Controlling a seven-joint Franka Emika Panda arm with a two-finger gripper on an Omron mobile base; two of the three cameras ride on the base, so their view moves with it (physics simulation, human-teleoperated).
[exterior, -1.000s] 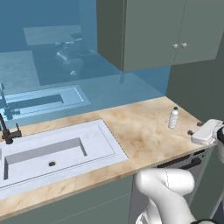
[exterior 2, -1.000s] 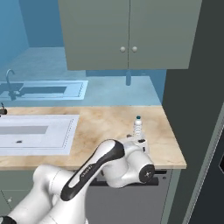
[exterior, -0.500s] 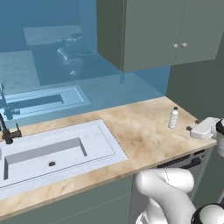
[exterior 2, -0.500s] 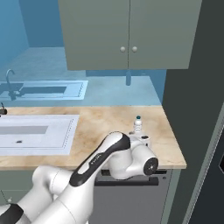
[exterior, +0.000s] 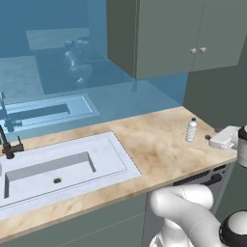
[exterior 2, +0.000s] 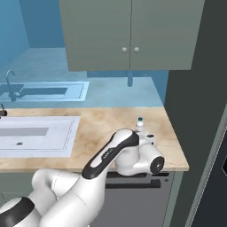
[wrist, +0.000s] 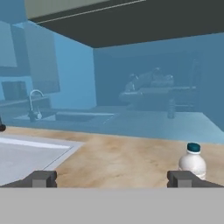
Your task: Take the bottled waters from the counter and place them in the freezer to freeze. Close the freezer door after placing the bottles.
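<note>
The task is at its start, by the look of things. One bottle (exterior: 191,130) stands upright on the tabletop (exterior: 154,149), near the right end, and nothing has yet been lifted. A second bottle I cannot find. The pincer (wrist: 112,179) is spread fully wide and holds nothing. It hangs above the level of the tabletop, looking across the surface. The bottle (wrist: 192,161) stands just ahead of it and off to its right, close beyond the right fingertip (wrist: 183,178) and not between the tips. The sink (wrist: 26,155) lies ahead to its left, well apart.

Still to do, as I judge it: line the pincer up with the bottle and grip it, carry it to the freezer (exterior 2: 208,88) on the right, do the same for the other bottle, then shut the door.
</note>
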